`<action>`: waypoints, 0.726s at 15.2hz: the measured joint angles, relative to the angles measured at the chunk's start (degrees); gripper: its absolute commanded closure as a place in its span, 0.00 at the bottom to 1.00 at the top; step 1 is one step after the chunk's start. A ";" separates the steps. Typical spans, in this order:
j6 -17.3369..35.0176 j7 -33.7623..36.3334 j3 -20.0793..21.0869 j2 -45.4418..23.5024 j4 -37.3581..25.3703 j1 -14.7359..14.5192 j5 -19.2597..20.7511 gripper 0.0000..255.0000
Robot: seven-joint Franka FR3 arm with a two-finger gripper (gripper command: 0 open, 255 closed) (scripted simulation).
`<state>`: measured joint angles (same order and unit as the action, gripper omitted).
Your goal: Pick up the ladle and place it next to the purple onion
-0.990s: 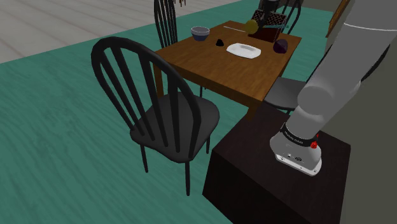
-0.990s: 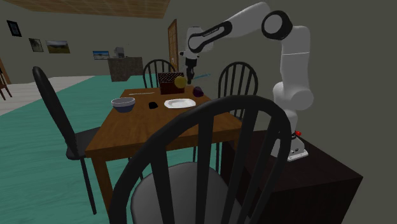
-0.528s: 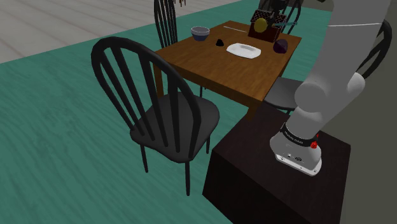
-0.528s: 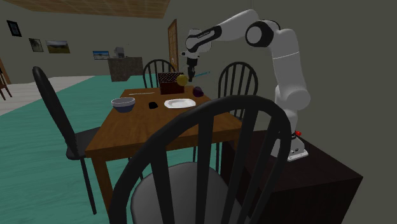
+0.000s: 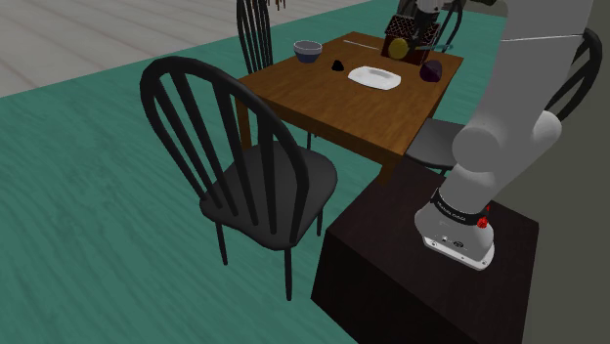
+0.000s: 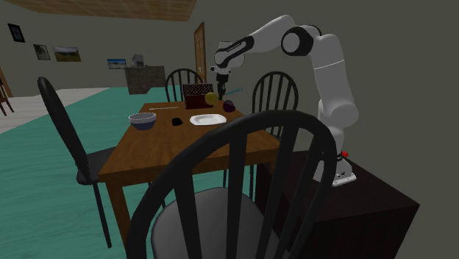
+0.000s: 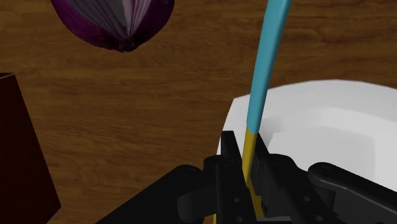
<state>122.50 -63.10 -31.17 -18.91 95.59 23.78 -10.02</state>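
Teal carpet (image 5: 88, 225) meets pale floorboards (image 5: 88, 29) at the far left — black spindle-back chairs (image 5: 274, 191) ring the brown wooden table (image 5: 313, 98). Drab olive walls (image 6: 95, 29) carry small framed pictures (image 6: 66, 53) — a wooden door (image 6: 199, 45) stands beyond.

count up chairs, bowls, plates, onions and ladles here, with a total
chairs: 4
bowl: 1
plate: 1
purple onion: 1
ladle: 1
total: 8
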 measured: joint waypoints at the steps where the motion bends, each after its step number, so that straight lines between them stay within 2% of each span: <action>1: 0.62 -0.05 0.08 -0.25 0.41 0.01 -0.16 1.00; 11: 7.10 -1.37 0.98 -2.84 4.64 0.56 -2.14 1.00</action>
<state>129.61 -64.46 -30.19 -21.75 100.23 24.34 -12.16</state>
